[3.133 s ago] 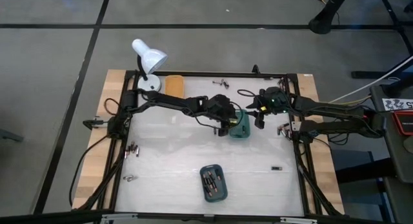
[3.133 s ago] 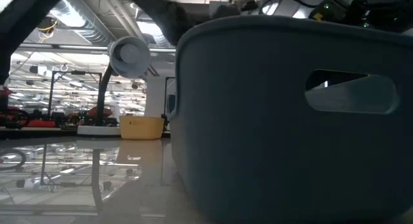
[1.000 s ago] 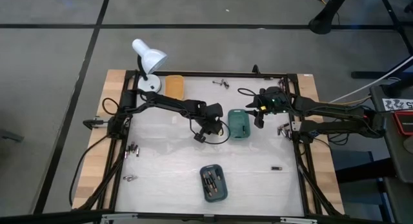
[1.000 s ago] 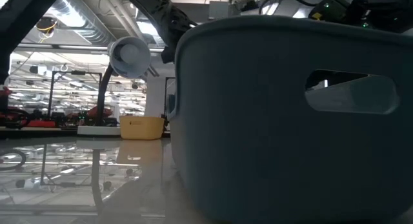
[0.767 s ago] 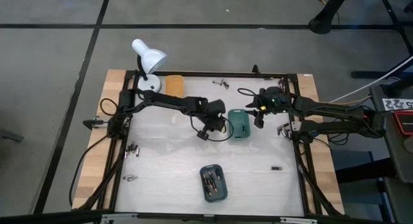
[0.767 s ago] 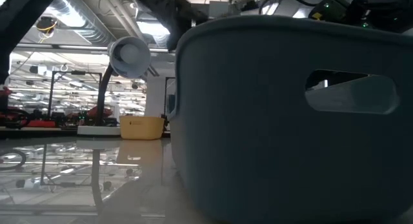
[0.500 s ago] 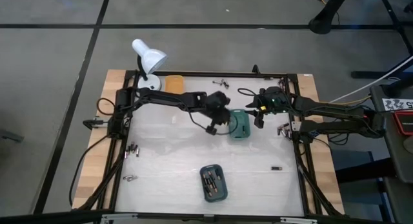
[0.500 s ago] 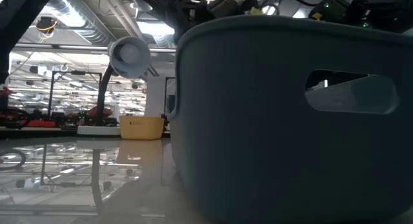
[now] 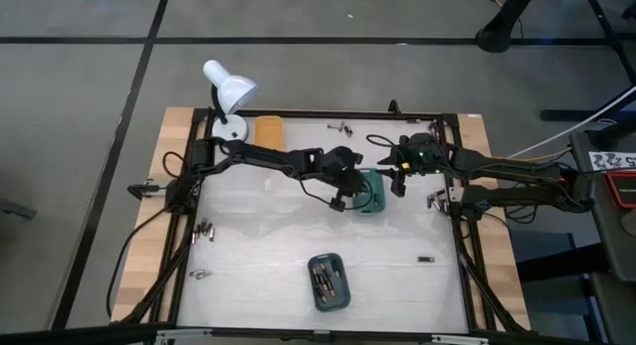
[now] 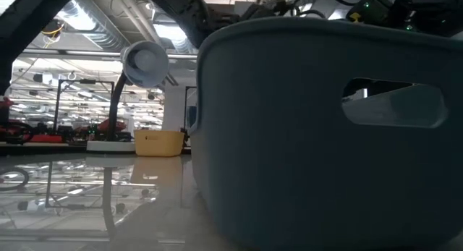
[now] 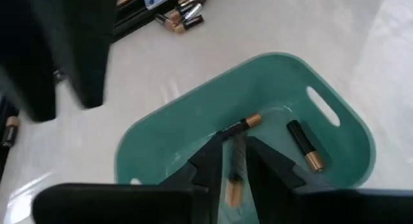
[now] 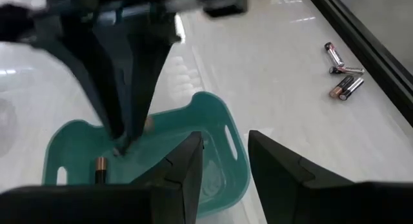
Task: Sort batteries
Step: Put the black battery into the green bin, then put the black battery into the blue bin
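Observation:
My left gripper (image 9: 348, 194) (image 11: 235, 146) hangs open over the green tray (image 9: 371, 192) (image 11: 193, 121), pointing slantwise down into it. One battery (image 11: 231, 185) shows through the gap between its fingers and is narrower than that gap. Two more batteries (image 11: 242, 124) (image 11: 303, 145) lie on the tray's floor. My right gripper (image 9: 397, 181) (image 12: 224, 143) waits open just right of the green tray, with nothing between its fingers. The dark teal tray (image 9: 328, 281) near the front holds several batteries. The orange tray (image 9: 268, 131) stands at the far left.
Loose batteries lie at the left edge (image 9: 206, 229) (image 9: 199, 274), at the far edge (image 9: 341, 126), by the right frame (image 9: 437, 198) (image 12: 342, 82) and at the front right (image 9: 425, 258). A white desk lamp (image 9: 229, 91) stands at the far left corner. The dark teal tray (image 10: 325, 135) fills the low view.
My left gripper is back about where it was before, at about the same height. It now stands over the green tray and points less steeply down than before.

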`<state>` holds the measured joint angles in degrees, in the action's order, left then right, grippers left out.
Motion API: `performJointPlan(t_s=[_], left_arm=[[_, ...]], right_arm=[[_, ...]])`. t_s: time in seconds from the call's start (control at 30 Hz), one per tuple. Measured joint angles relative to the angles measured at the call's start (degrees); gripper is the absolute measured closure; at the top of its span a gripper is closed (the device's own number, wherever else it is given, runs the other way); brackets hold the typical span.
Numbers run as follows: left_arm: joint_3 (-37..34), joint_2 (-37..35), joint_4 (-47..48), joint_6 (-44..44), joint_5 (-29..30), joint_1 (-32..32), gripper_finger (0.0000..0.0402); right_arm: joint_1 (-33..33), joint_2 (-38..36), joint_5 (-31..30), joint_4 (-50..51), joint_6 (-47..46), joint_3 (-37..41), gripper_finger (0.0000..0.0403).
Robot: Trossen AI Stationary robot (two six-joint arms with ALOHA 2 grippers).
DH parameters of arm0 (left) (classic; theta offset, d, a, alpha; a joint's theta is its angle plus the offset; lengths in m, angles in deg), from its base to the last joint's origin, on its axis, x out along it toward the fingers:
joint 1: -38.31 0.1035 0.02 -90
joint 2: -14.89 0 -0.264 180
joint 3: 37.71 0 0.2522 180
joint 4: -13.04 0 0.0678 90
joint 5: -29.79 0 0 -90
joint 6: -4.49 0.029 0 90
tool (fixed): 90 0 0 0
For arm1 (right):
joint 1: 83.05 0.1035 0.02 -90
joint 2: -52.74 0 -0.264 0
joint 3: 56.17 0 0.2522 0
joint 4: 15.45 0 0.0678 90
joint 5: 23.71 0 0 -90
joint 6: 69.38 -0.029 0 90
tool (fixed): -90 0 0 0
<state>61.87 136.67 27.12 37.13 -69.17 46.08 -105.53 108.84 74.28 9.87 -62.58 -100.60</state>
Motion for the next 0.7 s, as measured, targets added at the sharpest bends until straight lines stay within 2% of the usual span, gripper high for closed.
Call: performJointPlan(t_s=[0.3,0.47,0.7], left_arm=[[0.0,-0.1,-0.47,-2.79,1.81,-0.44,0.0281],[0.05,-3.06,1.23,-5.53,2.57,-0.94,0.027],[-0.53,-8.79,14.56,-10.53,3.67,-1.02,0.0279]], right_arm=[[-0.04,0.0,-0.5,0.04,-0.54,0.0,0.0277],[-0.02,0.0,-0.98,0.03,-3.78,0.0,0.0277],[0.49,-0.02,1.02,4.4,-5.6,-2.67,0.0277]])
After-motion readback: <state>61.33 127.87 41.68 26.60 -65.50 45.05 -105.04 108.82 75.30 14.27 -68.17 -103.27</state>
